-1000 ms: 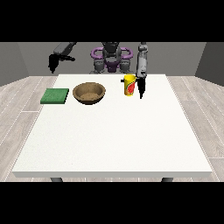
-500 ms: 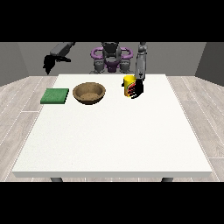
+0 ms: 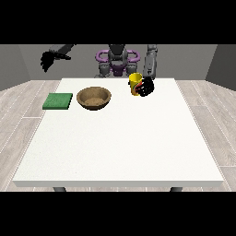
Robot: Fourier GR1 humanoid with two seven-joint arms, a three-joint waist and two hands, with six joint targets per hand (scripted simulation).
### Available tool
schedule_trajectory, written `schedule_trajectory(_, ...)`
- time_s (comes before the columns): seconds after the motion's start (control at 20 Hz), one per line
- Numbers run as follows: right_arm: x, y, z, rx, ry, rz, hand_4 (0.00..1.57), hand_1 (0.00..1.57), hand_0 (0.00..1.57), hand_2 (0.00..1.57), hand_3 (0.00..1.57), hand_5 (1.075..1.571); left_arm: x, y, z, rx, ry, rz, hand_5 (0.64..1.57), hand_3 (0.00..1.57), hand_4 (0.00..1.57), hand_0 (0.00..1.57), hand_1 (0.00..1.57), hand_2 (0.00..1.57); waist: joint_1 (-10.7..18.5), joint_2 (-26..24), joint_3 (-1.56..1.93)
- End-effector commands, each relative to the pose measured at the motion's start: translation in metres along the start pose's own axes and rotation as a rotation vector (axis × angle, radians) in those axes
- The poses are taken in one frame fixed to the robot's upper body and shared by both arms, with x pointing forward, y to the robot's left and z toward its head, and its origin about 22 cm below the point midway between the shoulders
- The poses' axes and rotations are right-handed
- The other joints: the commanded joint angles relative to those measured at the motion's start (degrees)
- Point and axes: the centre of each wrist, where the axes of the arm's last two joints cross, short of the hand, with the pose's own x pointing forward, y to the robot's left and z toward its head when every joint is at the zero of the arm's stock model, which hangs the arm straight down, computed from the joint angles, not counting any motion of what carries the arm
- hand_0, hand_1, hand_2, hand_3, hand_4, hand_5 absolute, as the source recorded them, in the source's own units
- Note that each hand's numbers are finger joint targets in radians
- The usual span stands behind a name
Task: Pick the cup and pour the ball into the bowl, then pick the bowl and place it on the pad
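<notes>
Since the earlier frames, we see the hand at the view's right point(image 3: 146, 86) has closed in on the cup point(image 3: 134, 83): it hung just beside it a second ago and now wraps the cup's side, and the cup seems to sit a touch higher in the view. The hand at the view's left point(image 3: 47, 60) has moved further left and a little up, raised well off to the side above the floor.

Going from large to small: the table point(image 3: 120, 147) carries the bowl and the pad along its far edge. The bowl point(image 3: 94, 97) sits there, brown and upright, with the pad point(image 3: 58, 101) just beside it on the view's left, apart from it. The cup, yellow with a red patch, is held just off the table, to the right of the bowl in the view, not touching it. We cannot see the ball; it is presumably inside the cup.

The hand at the right looks curled round the cup, fingers dark against the yellow. The raised hand is spread open.

We judge the first step is in hand: picking the cup. Next we would expect a further lift, a carry across to above the bowl, then a tilt toward the bowl so the ball rolls in and not past the rim.
</notes>
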Motion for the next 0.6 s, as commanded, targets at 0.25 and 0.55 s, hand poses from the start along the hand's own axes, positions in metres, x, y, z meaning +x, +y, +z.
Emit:
schedule_trajectory(0.25,-0.028,0.01,0.009,-0.022,0.103,-0.026,0.0,0.0,0.0,0.0,0.0,1.568,0.036,0.088,-0.116,-0.05,0.069,-0.414,1.282,1.57,1.57,1.46,1.46,1.57,1.4,-5.8,-0.24)
schedule_trajectory(0.55,-0.036,-0.014,0.024,-0.065,0.143,-0.023,0.0,0.0,0.0,0.0,0.0,1.568,0.059,0.057,-0.121,-0.122,0.064,-0.477,1.278,1.57,1.57,1.47,1.47,1.57,2.8,-7.7,-0.34)
